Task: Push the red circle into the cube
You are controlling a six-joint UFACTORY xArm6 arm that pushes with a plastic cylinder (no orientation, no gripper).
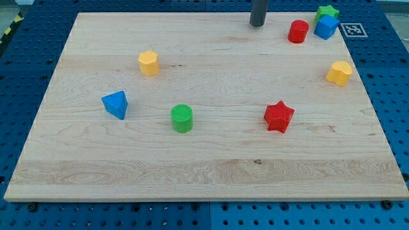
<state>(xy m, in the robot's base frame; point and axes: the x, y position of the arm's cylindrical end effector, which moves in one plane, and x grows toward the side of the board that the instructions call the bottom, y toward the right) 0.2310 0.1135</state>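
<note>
Right, the rod's tip (257, 25) is down near the view's top edge of the table (211, 172), sitting to the view's left of the red circle (298, 31) with a clear gap between them. No jaws on this arm at all, just a plain rod, so nothing is being held.

The red circle stands near the view's top right corner, and the blue cube (326, 27) is just beside it on the view's right. Are they touching? Hard to call from here; there may be a sliver of wood between them, so I'd say the job is nearly done but not clearly finished. What's left looks like a short shove toward the view's right.

The red circle is an upright round piece, its long axis standing straight up from the table, so it has no real facing direction. The green block (328, 11) sits tight behind the cube.

Elsewhere, well apart: a red star (278, 117), a green cylinder (182, 118), a blue triangle (115, 104), and two yellow blocks (148, 63) (340, 73).
</note>
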